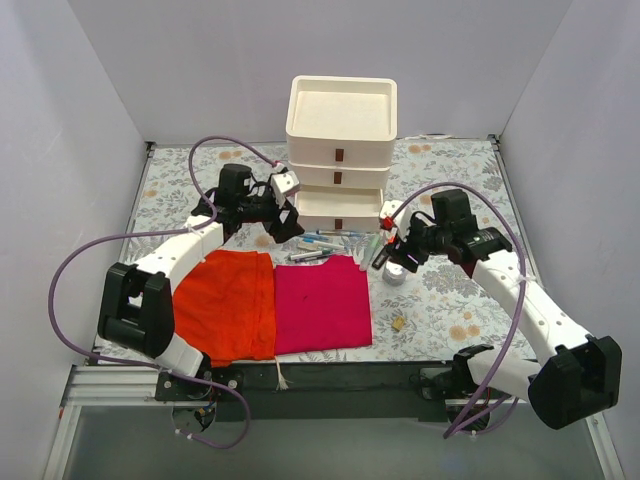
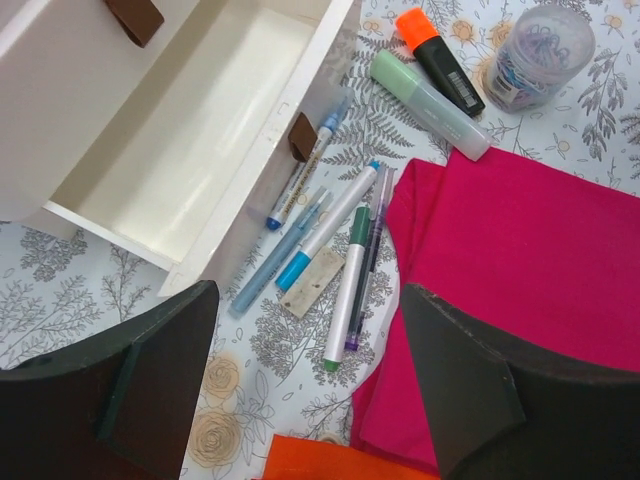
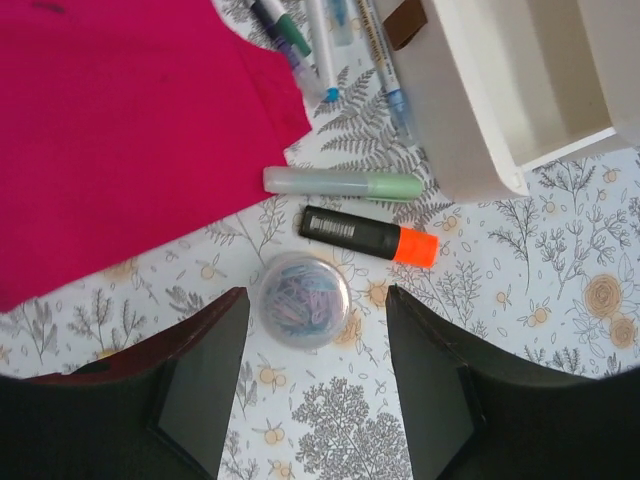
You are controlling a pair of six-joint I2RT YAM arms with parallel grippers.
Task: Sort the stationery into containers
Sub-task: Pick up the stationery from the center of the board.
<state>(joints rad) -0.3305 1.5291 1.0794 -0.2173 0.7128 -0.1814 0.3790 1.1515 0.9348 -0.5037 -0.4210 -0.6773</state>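
Two grippers stand open and hold nothing; the left gripper point(image 2: 310, 290) hangs over the pens point(image 2: 332, 222), its jaws wide apart; the pens lie loose on the counter point(image 1: 450, 300), just in front of the drawer point(image 2: 200, 130) and at the upper edge of the magenta cloth point(image 2: 520, 270); that drawer, the lowest of the unit point(image 1: 310, 150), is pulled out, and one blue-tipped pen lies against its front by the brown tab; the right gripper point(image 3: 315, 290) hangs over the tub point(image 3: 300, 298) of coloured clips, jaws apart, the tub showing between its fingertips and not clamped, though whether a finger touches it I cannot tell; just beyond the tub lie the highlighter point(image 3: 368, 237), orange cap towards the drawer side, and a green-capped marker point(image 3: 342, 183), both near the drawer's corner; a tan piece point(image 1: 399, 322) lies alone on the counter near the magenta cloth's right edge; an orange cloth point(image 1: 230, 300) lies beside the magenta one, on its left.
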